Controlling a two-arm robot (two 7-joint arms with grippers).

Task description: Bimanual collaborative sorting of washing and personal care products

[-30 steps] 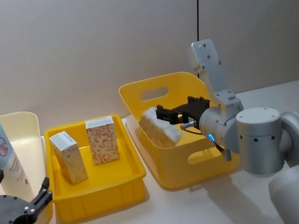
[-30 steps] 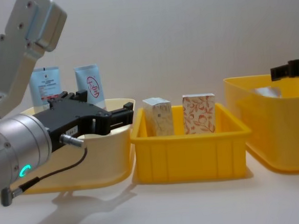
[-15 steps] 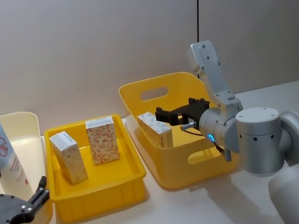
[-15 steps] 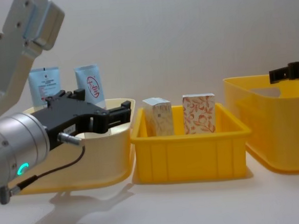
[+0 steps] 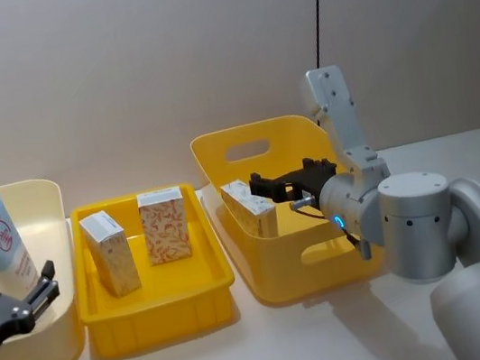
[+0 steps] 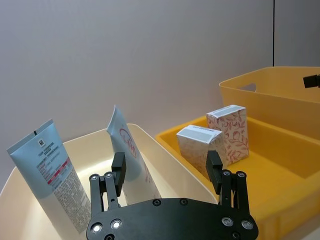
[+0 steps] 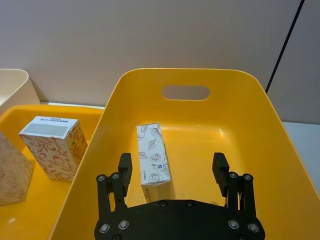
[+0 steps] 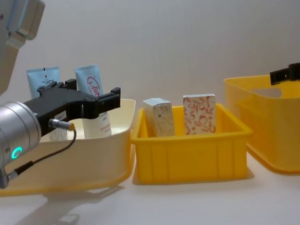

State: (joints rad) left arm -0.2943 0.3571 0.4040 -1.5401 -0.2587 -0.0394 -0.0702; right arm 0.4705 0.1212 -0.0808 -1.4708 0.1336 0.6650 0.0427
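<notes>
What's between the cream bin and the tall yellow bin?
Shallow yellow tray holding a pale box and an orange-print box, both upright; head and chest views. Left gripper at cream bin, right gripper over tall yellow bin.

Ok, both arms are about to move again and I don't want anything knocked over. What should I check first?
1. Right gripper fingers open, not gripping white floral cardboard box: ok.
2. Box resting inside tall yellow handled bin: ok.
3. Left gripper fingers open: ok.
4. Two pale-blue squeeze tubes upright in cream plastic bin: ok.
5. Gap between left fingers and the tubes: cannot tell.
</notes>
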